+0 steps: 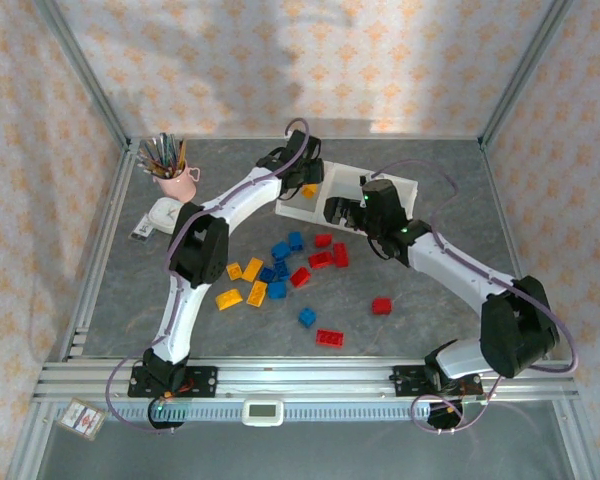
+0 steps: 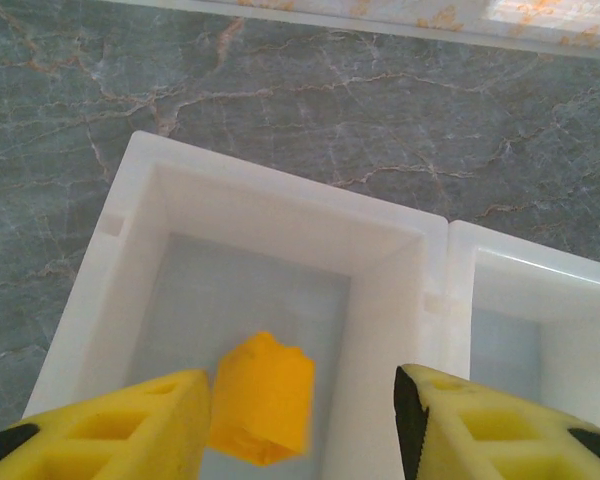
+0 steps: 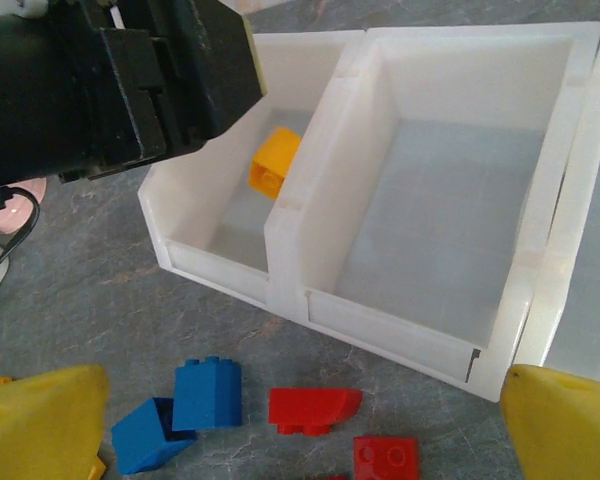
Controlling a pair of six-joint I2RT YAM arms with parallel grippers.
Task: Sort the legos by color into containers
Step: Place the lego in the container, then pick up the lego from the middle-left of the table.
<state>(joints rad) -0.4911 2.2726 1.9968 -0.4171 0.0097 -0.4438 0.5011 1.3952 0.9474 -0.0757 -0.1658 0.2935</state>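
The white three-compartment tray (image 1: 405,190) lies at the back of the table. My left gripper (image 2: 302,405) hangs open over the tray's left compartment (image 2: 240,290). A yellow-orange brick (image 2: 263,395) lies loose below its fingers; the same brick (image 3: 272,160) is inside that compartment in the right wrist view. My right gripper (image 3: 300,425) is open over the front part of the tray's middle compartment. Blue (image 1: 280,250), red (image 1: 323,258) and yellow bricks (image 1: 242,272) lie scattered mid-table.
A pink pencil cup (image 1: 175,180) and a small white object (image 1: 165,215) stand at the back left. Single red bricks (image 1: 381,305) (image 1: 329,338) and a blue one (image 1: 307,317) lie nearer the front. The middle compartment (image 3: 460,200) holds nothing.
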